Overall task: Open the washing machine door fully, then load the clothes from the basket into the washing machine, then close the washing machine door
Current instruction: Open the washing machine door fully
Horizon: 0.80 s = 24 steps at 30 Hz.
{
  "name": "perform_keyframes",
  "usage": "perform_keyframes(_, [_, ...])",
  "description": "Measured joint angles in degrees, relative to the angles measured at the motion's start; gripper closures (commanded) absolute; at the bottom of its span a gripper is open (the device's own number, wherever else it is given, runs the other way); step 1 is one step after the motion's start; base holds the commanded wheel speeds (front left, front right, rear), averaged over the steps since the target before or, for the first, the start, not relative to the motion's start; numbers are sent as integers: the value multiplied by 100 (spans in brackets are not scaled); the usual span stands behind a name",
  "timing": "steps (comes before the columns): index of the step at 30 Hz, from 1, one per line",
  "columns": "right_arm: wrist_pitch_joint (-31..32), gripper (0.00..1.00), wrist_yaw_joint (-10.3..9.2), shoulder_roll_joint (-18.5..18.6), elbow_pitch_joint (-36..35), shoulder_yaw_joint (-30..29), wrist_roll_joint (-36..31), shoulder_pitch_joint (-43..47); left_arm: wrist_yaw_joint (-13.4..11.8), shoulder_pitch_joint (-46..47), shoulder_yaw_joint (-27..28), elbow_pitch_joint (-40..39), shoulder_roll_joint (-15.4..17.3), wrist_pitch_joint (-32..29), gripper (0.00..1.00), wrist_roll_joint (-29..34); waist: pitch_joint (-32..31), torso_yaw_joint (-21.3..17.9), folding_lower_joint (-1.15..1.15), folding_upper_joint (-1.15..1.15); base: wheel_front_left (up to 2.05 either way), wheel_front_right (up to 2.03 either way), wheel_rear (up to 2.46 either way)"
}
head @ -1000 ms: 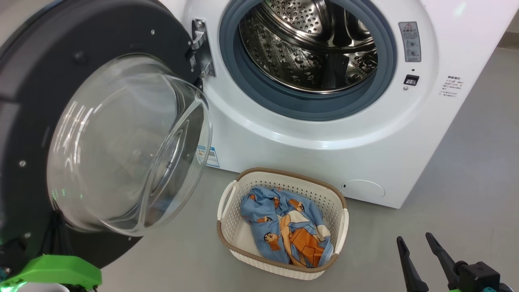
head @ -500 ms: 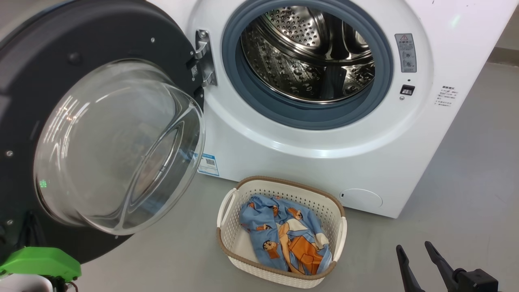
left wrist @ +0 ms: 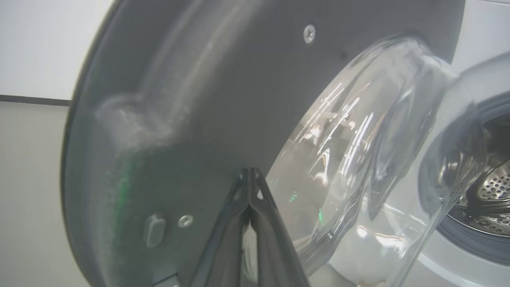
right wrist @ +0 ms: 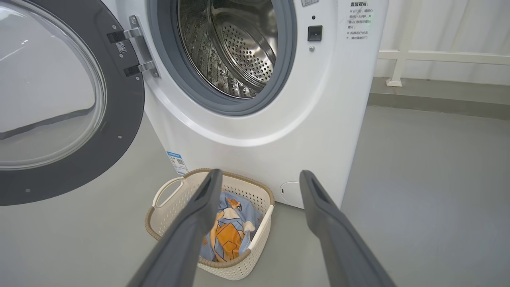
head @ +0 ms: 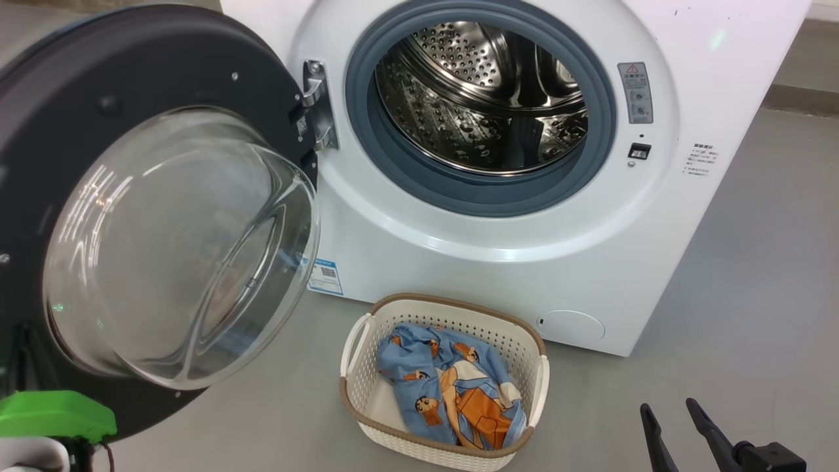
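**A:** Swung wider since a second ago, has it, that door (head: 164, 72)?

**B:** A little, it seems. Its lower edge now sits further left of the basket (head: 426, 451). The head camera shifted too, so the washer (head: 459, 275) only slid in view. The clothes (head: 452, 393) lie in the basket as before.

**A:** And from the head now?

**B:** The door stands open at the left, its glass bowl (head: 177, 249) bulging toward us. The basket sits on the floor (head: 721, 295) just before the washer's front. The right gripper (head: 668, 419) is at the near right, fingers apart, gripping nothing, well apart from the basket.

**A:** Left wrist?

**B:** The left gripper (left wrist: 250, 175) has its fingers pressed together with nothing between them. The tips are right up at the door's dark inner face, just left of the bowl. Whether they touch, I cannot tell. The drum (left wrist: 490, 187) shows at the far right.

**A:** Right wrist?

**B:** Its two fingers are spread wide. The basket, with the clothes in it, lies beyond them on the floor, mostly behind the left finger. The door is open at the left.
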<state>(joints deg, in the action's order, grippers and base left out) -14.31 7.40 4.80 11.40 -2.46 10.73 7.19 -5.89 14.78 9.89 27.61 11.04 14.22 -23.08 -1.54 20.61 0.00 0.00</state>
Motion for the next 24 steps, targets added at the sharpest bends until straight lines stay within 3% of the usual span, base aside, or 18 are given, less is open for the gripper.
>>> perform_keyframes(4, [0, 0, 0, -8, -4, -5, 1, -1, 76, -349, 208, -899, -140, 42, 100, 1, -6, -45, 0, 0, 0, 0, 0])
perform_keyframes(7, [0, 0, 0, -7, -7, -2, 1, -2, 118, -641, 253, -1644, -290, 42, 62, 20, -15, -72, 0, 0, 0, 0, 0])
perform_keyframes(8, [0, 0, 0, -8, -8, -1, 1, -3, 120, -742, 243, -1880, -325, 42, 55, 44, -15, -84, 0, 0, 0, 0, 0])
perform_keyframes(11, [0, 0, 0, -7, -26, 15, 1, -9, 164, -1017, 172, -2566, -382, 43, 0, 131, -15, -140, 0, 0, 0, 0, 0])
perform_keyframes(18, [0, 0, 0, -15, -140, 66, 1, -26, 468, -1390, -337, -3785, -446, 40, 0, 218, 7, -392, 0, 0, 0, 0, 0])
perform_keyframes(24, [0, 0, 0, -83, -277, 158, 0, -97, 886, -1654, -634, -3898, -488, 41, 0, -19, 25, -730, 0, 0, 0, 0, 0])
